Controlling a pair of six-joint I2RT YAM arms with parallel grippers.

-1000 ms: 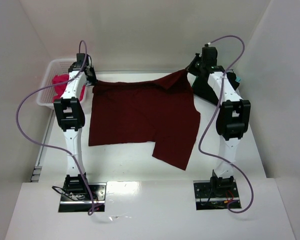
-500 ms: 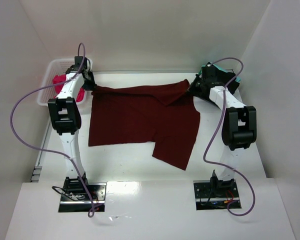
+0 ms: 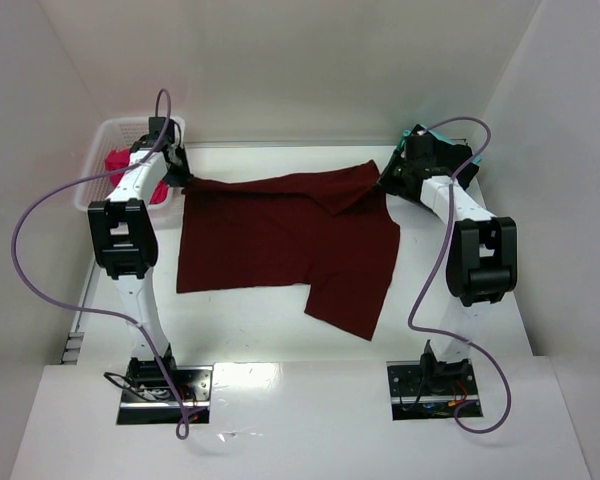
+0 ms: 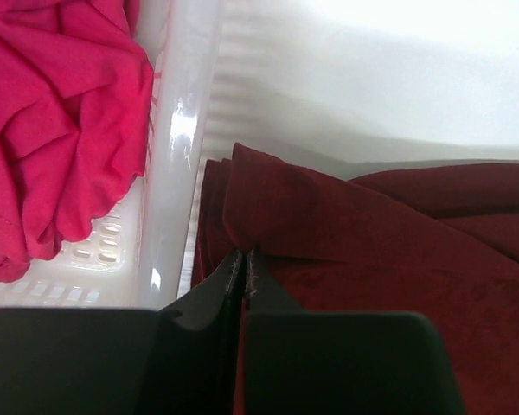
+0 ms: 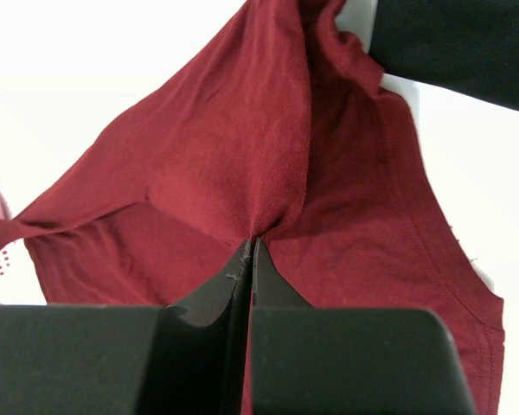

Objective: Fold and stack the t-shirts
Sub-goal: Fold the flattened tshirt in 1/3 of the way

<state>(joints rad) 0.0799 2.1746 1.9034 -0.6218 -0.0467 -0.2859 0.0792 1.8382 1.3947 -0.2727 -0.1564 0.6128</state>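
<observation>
The dark maroon t-shirt [image 3: 280, 235] lies spread on the white table, its far edge slack and folded over between my two grippers. My left gripper [image 3: 183, 176] is shut on its far left corner, beside the basket; the pinch shows in the left wrist view [image 4: 244, 252]. My right gripper [image 3: 388, 178] is shut on its far right part, with cloth bunched at the tips in the right wrist view [image 5: 252, 242]. The bright pink t-shirt [image 3: 118, 162] lies crumpled in the basket [image 4: 52, 130]. The black t-shirt [image 5: 467, 43] lies at the far right, with a bit of teal cloth [image 3: 450, 140] by it.
The white plastic lattice basket [image 3: 92, 180] stands at the far left; its wall [image 4: 177, 173] is right beside my left gripper. White walls enclose the table at the back and sides. The arm bases [image 3: 165, 375] stand at the near edge.
The right gripper has lowered toward the table and both grippers have moved toward the near side, leaving the maroon shirt's far edge slack. The raised right corner has come down.
</observation>
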